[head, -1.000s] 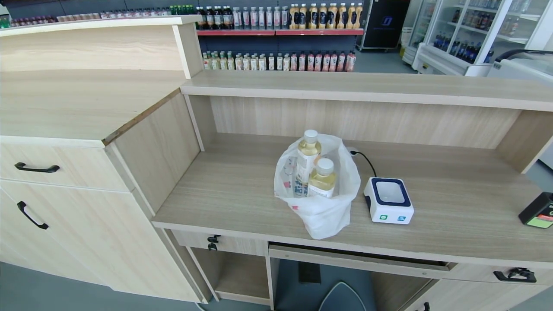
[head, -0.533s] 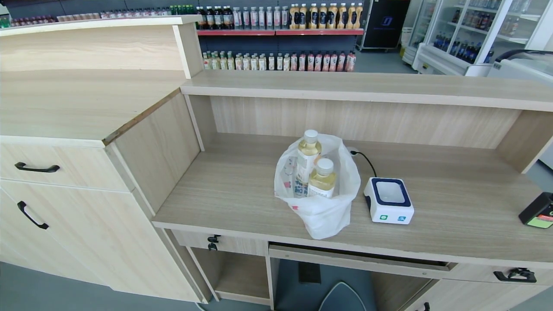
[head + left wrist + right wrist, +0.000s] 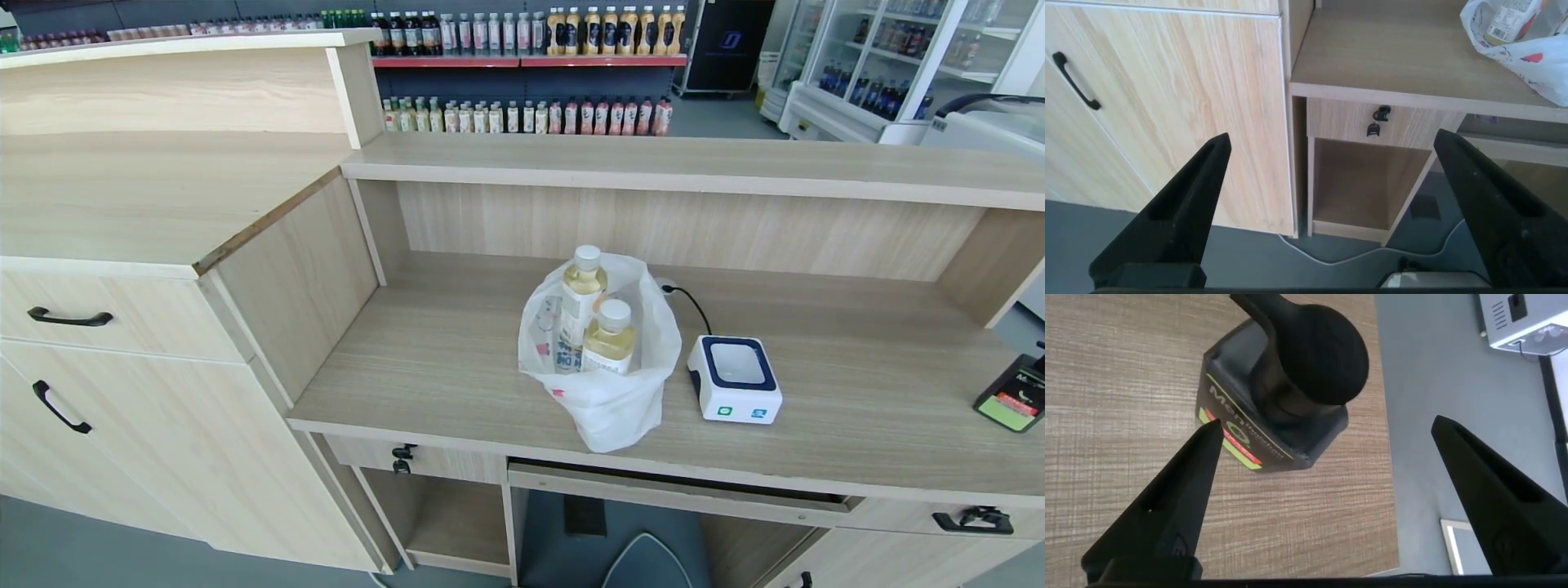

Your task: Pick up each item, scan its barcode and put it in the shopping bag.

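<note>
Pale wood-grain checkout counter seen from above, with shop shelves of bottled drinks in the far background. A white plastic shopping bag stands open near the middle of the counter, close to its near edge. Inside it stand two clear bottles of yellow drink with white caps: a taller bottle at the far side and a shorter bottle just in front of it, both upright.

Just to the right of the bag, not quite touching it, sits a small white box-shaped barcode scanner with a dark blue frame around its window. A thin black cable runs from it toward the far wall.

At the far right edge of the counter lies a black block-shaped object with a green and red label, well apart from the scanner. The right gripper hangs above it with its black fingers spread wide, holding nothing; the object's rounded black top sits between them.

The left gripper is low, to the near left of the counter, its fingers also spread wide and empty. Beyond it are a light wood cabinet door with a black handle, a small key in a lock and a corner of the bag.
</note>
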Controlling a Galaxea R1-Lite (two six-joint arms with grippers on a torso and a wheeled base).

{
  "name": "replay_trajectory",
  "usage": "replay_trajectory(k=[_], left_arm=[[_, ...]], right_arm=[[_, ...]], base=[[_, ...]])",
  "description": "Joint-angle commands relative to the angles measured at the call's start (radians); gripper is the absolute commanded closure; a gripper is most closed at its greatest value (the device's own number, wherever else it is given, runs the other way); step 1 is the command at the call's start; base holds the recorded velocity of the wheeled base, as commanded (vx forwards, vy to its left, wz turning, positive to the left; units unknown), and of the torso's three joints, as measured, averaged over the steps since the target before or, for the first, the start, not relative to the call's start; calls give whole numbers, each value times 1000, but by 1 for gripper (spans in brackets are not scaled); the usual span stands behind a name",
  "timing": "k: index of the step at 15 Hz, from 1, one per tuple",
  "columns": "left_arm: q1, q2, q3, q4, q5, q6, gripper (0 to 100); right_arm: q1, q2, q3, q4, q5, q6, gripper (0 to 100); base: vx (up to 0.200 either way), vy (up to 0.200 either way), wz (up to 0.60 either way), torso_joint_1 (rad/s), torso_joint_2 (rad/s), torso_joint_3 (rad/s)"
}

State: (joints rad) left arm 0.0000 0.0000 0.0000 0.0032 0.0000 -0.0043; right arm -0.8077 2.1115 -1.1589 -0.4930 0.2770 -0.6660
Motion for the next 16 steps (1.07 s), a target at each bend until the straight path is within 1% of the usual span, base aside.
replay_trajectory(k=[1,14,16], left_arm=[[0,0,0,0,0,0,0],[0,0,0,0,0,0,0],[0,0,0,0,0,0,0]], right_arm=[[21,5,1,-2,1,0,0],[73,50,-4,-4,2,12,0],[79,58,-7,-24,2,12,0]], base=[[0,0,0,0,0,0],[0,0,0,0,0,0],[0,0,0,0,0,0]])
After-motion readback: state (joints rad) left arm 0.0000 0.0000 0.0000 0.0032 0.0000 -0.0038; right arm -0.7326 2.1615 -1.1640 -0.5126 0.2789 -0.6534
